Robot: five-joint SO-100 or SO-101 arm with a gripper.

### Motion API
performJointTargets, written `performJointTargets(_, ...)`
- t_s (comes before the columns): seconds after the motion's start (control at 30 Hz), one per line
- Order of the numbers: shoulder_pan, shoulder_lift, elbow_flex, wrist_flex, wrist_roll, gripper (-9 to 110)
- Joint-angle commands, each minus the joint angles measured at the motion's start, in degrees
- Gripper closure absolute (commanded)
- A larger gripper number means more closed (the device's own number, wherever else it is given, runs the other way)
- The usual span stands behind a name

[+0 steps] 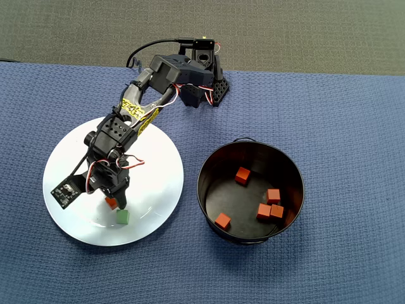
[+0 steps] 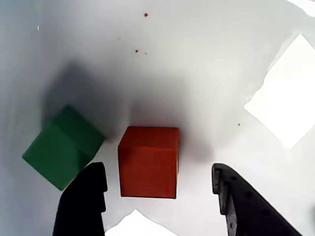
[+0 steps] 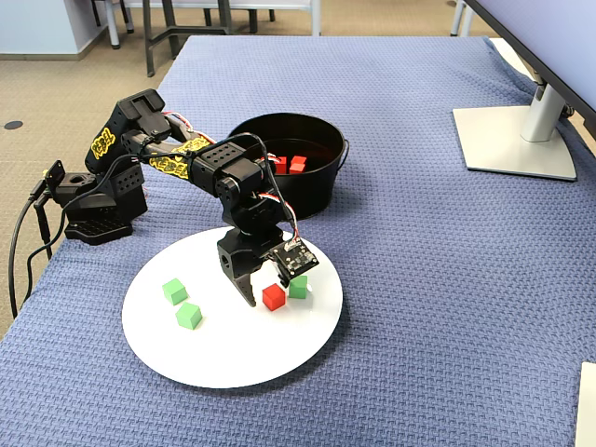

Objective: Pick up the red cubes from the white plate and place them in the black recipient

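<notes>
One red cube [image 2: 149, 161] lies on the white plate [image 2: 197, 59], between the two fingers of my gripper [image 2: 157, 171]. The gripper is open, and a gap shows on each side of the cube. In the overhead view the gripper [image 1: 112, 199] hangs over the plate's [image 1: 152, 164] lower part, with the red cube [image 1: 111, 202] half hidden under it. The fixed view shows the same cube [image 3: 273, 297] at the gripper [image 3: 264, 289], on the plate [image 3: 233, 358]. Several more red cubes [image 1: 242, 175] lie inside the black recipient [image 1: 253, 155], to the right of the plate in the overhead view.
A green cube [image 2: 61, 146] sits just beyond one finger, close to the red one. Two more green cubes [image 3: 173, 291] [image 3: 189, 316] lie on the plate's left in the fixed view. The arm's base [image 3: 93, 214] stands at the table's left edge; a monitor stand [image 3: 512, 140] is far right.
</notes>
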Motion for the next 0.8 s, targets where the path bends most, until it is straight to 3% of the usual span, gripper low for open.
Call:
performJointTargets(0.0,-0.5,0.7,-4.0,-1.6,1.3,86)
performJointTargets(0.33,-0.1,-1.3,-6.9,-1.9,2.5,92)
performJointTargets(0.5,-0.1,-2.7,-9.1,0.0,2.5,101)
performJointTargets(0.77,-0.3,2.1,-8.4,2.7,6.9,101)
